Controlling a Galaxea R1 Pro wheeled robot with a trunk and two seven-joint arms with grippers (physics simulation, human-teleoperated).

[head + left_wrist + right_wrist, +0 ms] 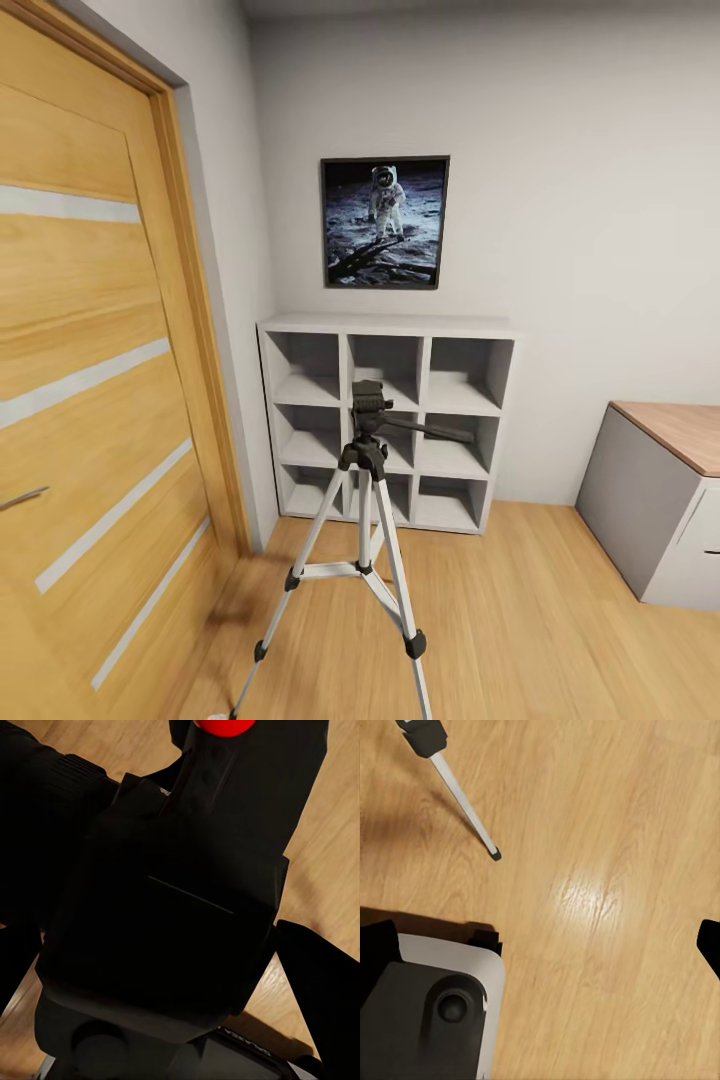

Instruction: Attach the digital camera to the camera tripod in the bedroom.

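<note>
Silver legs and a black head: the camera tripod [365, 520] stands dead ahead in the head view, on the light wood floor [540, 620] of the bedroom, in front of the white shelving [390, 425] and just beside the wooden door [90, 400]. Its long pan handle [435, 431] sticks out level toward the robot's right, and the mounting plate on top sits bare.

Over to the left wrist view, and the digital camera [172, 915] crowds the lens, a dark body with its round red button [223, 726] at the edge. The left gripper [172, 945] appears clamped on it, dark fingers [319, 982] flanking the body, though how tight the closure is I cannot say.

The right gripper [540, 945] hangs over bare floor, spread wide with nothing in it, one tripod foot [495, 856] nearby and a corner of the robot's base [435, 1012] below.

So the left arm carries the load, and the tripod head lies forward and up from it. My read: the camera must rise above that vertical axis and settle straight down.
</note>
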